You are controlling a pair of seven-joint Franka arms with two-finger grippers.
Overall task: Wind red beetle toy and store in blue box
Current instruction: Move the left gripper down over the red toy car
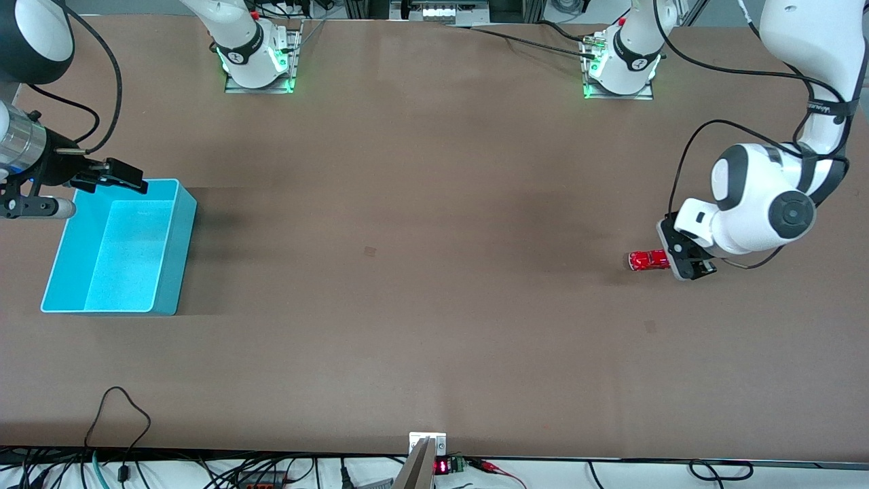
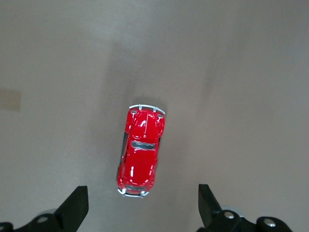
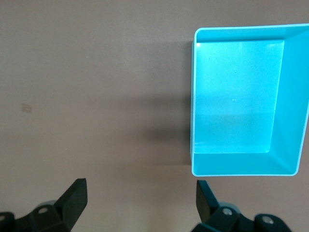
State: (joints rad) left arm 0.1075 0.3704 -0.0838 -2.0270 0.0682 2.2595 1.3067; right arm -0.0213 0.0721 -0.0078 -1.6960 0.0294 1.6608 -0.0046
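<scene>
The red beetle toy (image 1: 647,260) lies on its wheels on the brown table toward the left arm's end. My left gripper (image 1: 691,263) hovers just beside it, open and empty. In the left wrist view the toy (image 2: 140,153) lies lengthwise, with one bumper just short of the gap between my open left gripper (image 2: 142,207). The blue box (image 1: 178,251) stands empty at the right arm's end. My right gripper (image 1: 129,178) is over the box's edge farthest from the front camera, open and empty. The right wrist view shows the box (image 3: 291,96) off to one side of my right gripper (image 3: 140,200).
The two arm bases (image 1: 256,64) (image 1: 619,68) stand along the table edge farthest from the front camera. Cables (image 1: 122,414) lie at the nearest edge. The wide middle of the table is bare brown surface.
</scene>
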